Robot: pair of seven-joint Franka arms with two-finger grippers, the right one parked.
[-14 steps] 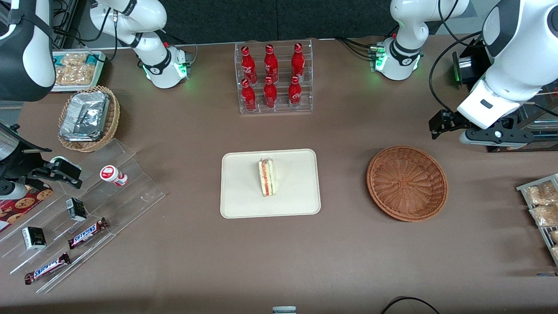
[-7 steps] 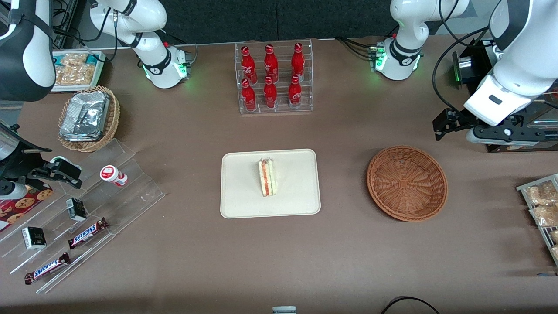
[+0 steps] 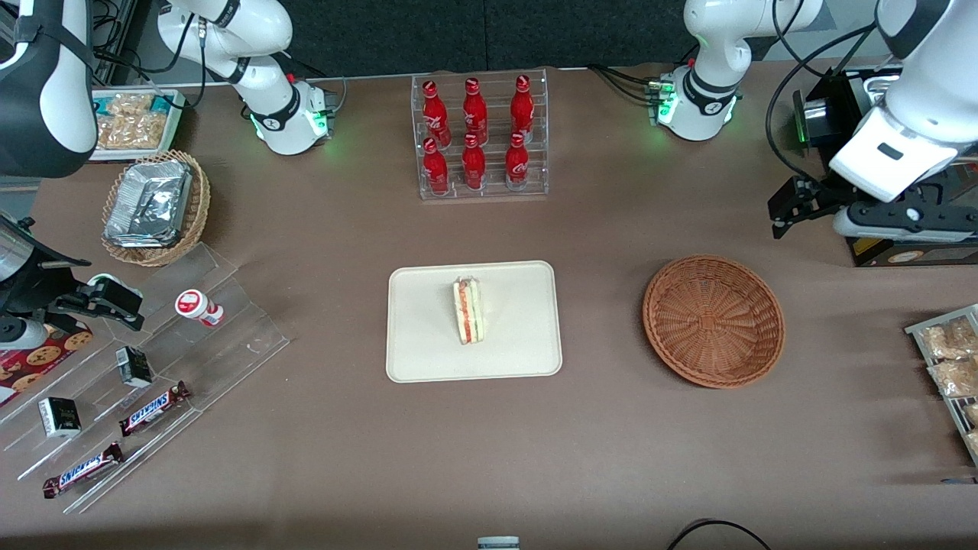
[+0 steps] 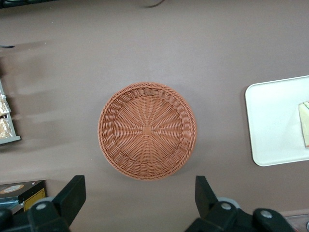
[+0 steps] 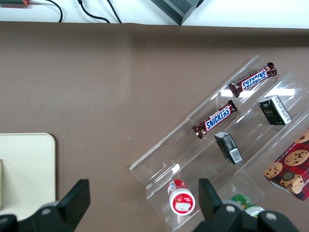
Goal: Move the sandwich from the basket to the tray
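Sandwich down on the tray, and the arm pulls away

Nearest, the sandwich (image 3: 468,310) stands on its edge in the middle of the tray (image 3: 417,359); the basket (image 3: 714,319) beside it holds nothing; farther off, the claw (image 3: 787,208), spread wide and carrying nothing, has lifted back from the basket over the last second above the tabletop (image 3: 611,458) – placement looks complete

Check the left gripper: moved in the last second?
Yes. The gripper, open and empty, has drifted farther from the front camera and away from the basket, toward the working arm's end.
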